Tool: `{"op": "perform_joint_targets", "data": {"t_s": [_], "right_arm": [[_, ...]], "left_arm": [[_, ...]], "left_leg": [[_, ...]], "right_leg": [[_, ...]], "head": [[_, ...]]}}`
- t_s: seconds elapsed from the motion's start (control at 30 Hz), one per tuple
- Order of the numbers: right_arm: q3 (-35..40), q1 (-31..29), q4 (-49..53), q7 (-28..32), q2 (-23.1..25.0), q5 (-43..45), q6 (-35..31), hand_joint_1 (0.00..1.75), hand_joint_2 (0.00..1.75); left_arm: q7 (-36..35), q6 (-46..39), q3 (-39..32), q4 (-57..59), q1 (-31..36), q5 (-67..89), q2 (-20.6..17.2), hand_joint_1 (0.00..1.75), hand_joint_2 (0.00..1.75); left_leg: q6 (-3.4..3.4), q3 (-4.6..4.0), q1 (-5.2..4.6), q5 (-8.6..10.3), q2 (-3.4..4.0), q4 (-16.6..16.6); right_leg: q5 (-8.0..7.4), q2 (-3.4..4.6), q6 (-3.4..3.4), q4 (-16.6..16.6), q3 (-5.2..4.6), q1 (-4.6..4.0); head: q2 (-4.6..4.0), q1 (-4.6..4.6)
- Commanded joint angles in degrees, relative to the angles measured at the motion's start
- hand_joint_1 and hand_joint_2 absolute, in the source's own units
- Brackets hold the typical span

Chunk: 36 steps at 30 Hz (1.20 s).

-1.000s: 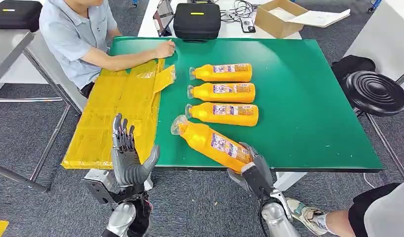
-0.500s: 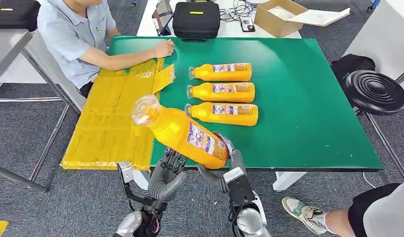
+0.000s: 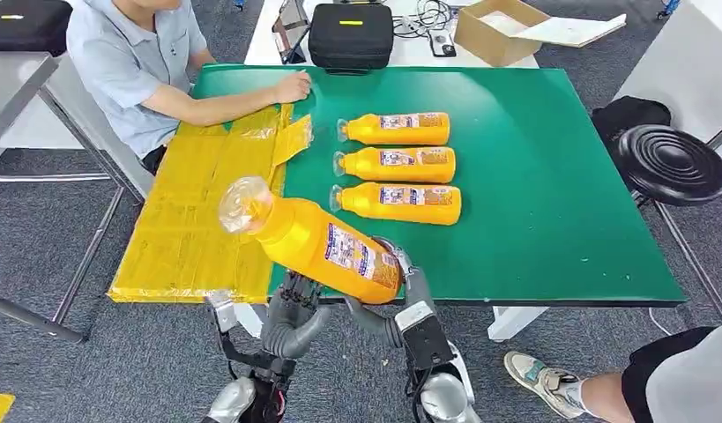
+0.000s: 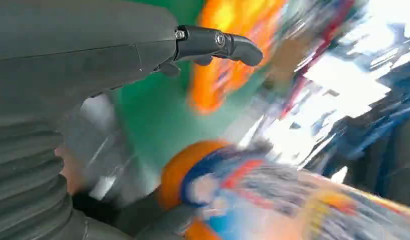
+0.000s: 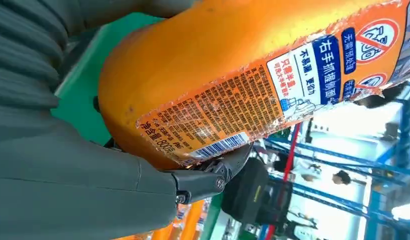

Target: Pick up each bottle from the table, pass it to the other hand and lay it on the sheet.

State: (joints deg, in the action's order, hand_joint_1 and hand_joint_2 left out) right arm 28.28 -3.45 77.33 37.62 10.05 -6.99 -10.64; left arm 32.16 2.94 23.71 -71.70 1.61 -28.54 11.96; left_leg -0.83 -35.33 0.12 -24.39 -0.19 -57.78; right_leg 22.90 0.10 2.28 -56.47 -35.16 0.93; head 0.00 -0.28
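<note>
Right hand (image 3: 399, 284) grips the orange bottle's (image 3: 326, 247) base above the surface's (image 3: 533, 176) near edge; left hand (image 3: 294, 310), just beneath the bottle, holds nothing.

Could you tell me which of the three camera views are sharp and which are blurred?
Head view: sharp, evenly lit, labels legible on the lifted orange plastic bottle. Left wrist view: heavily motion-blurred; only the left hand looks crisp. Right wrist view: sharp on the bottle's label, background bright and washed out.

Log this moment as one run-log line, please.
stage: handover | right hand: grips lifted bottle at base | left hand: under bottle, contact unclear | on table: three bottles | sheet: no bottles
</note>
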Motion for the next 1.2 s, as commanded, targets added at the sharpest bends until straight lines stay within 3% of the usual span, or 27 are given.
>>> {"op": "perform_joint_targets", "data": {"t_s": [0.03, 0.47, 0.8, 1.2], "right_arm": [[1.26, -0.54, -4.06, 0.04, -0.61, 0.72, -0.59, 1.75, 1.75], [0.46, -0.34, -4.65, -0.86, -0.53, 1.56, -0.16, 1.75, 1.75], [4.43, -0.55, -8.10, -0.49, -1.20, -0.37, 5.03, 1.75, 1.75], [6.05, -3.05, -10.25, -5.32, -2.63, -2.50, 7.59, 1.75, 1.75]], "left_arm": [[1.07, -4.27, -3.67, -10.76, -2.16, 0.71, -0.81, 0.00, 1.75], [2.88, -2.93, -3.48, -11.00, -2.79, 0.95, -1.00, 0.00, 1.75], [0.28, 3.62, -1.41, -7.78, -1.46, -1.01, -1.50, 0.00, 1.75], [1.22, 6.13, 0.01, -5.37, -1.66, 1.94, -2.11, 0.00, 1.75]], "left_leg": [[0.05, 0.21, 0.04, -0.08, -0.01, 0.04], [0.04, 0.22, 0.04, -0.07, 0.00, 0.07], [0.04, 0.35, 0.06, -0.10, -0.02, 0.10], [0.04, 0.22, 0.03, -0.05, 0.00, 0.08]], "right_leg": [[0.09, -0.03, -0.08, 0.04, 0.22, -0.04], [0.07, -0.03, -0.08, 0.08, 0.24, -0.03], [0.09, -0.05, -0.10, 0.12, 0.38, -0.06], [0.05, -0.03, -0.07, 0.10, 0.24, -0.02]], "head": [[0.00, 0.00], [0.00, 0.00], [0.00, 0.00], [0.00, 0.00]]}}
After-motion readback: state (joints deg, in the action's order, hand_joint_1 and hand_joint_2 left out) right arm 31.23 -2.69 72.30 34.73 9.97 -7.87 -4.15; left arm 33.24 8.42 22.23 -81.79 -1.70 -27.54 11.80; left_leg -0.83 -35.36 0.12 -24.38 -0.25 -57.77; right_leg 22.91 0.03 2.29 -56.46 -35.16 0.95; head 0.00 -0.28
